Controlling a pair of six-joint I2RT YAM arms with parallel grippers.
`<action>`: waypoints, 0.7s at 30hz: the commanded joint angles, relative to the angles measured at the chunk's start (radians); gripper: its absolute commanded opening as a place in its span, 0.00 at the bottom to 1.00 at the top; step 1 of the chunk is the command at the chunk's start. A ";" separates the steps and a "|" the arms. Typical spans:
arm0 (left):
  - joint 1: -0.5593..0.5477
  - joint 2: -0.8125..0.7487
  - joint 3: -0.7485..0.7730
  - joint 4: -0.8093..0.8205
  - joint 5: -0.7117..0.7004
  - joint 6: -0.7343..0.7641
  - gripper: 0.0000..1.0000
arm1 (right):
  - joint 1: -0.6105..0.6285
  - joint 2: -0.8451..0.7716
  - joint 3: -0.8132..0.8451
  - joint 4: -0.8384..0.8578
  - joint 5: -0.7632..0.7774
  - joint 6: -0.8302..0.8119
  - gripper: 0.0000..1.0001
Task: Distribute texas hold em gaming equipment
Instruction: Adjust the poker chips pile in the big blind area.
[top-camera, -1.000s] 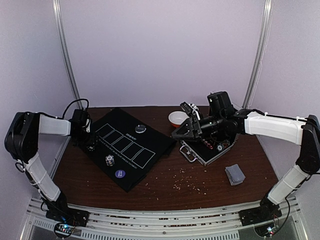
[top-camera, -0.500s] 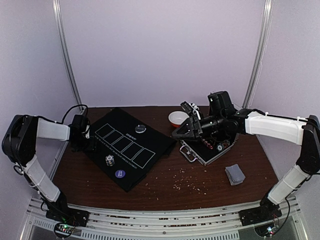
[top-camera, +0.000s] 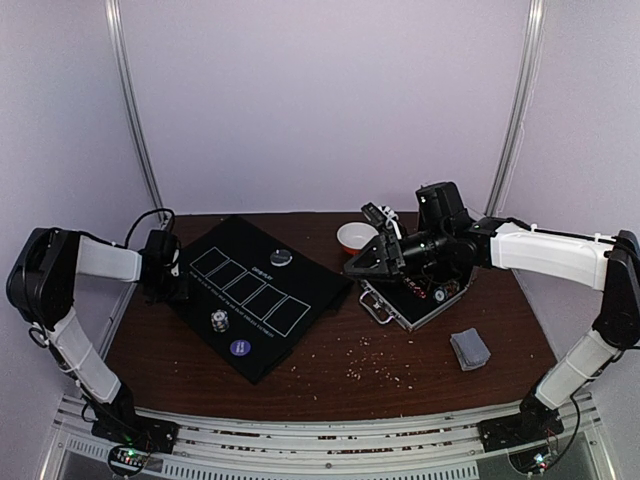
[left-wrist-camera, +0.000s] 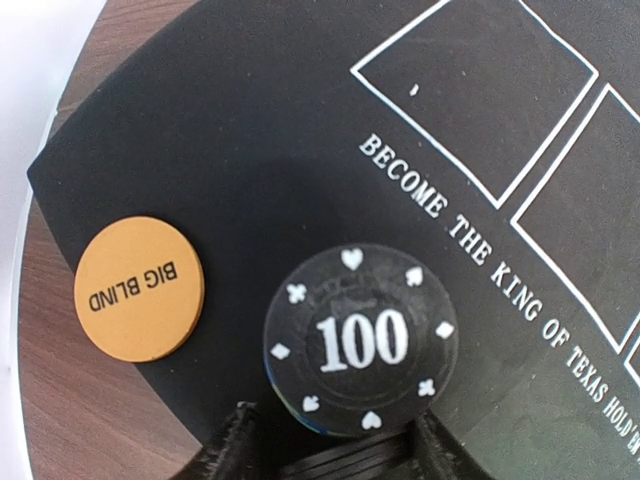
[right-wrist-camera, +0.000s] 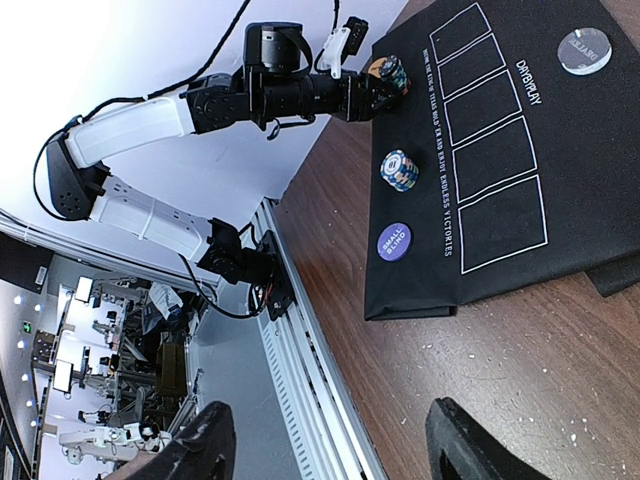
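Round black chip stack (left-wrist-camera: 360, 340) and flat orange disc (left-wrist-camera: 138, 288) lie on the matte mat (left-wrist-camera: 250, 130). The left gripper (left-wrist-camera: 333, 445) straddles the stack, contact unclear; the right gripper (right-wrist-camera: 330, 430) is half-open and empty.

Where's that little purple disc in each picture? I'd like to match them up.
Top external: purple disc on the black mat, near its bottom corner.
Left wrist: not in it.
Right wrist: near the centre, just below a chip stack.
Shared landmark: the mat's white card outlines, in all three.
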 joint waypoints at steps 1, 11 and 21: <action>-0.006 0.004 0.004 0.048 -0.007 -0.002 0.47 | -0.005 -0.030 0.034 -0.012 0.007 -0.009 0.67; -0.006 -0.019 0.011 -0.005 0.018 0.007 0.17 | -0.006 -0.018 0.037 -0.013 0.003 -0.009 0.67; -0.004 -0.090 0.000 -0.119 0.092 0.017 0.00 | -0.005 -0.019 0.033 -0.009 -0.002 -0.016 0.68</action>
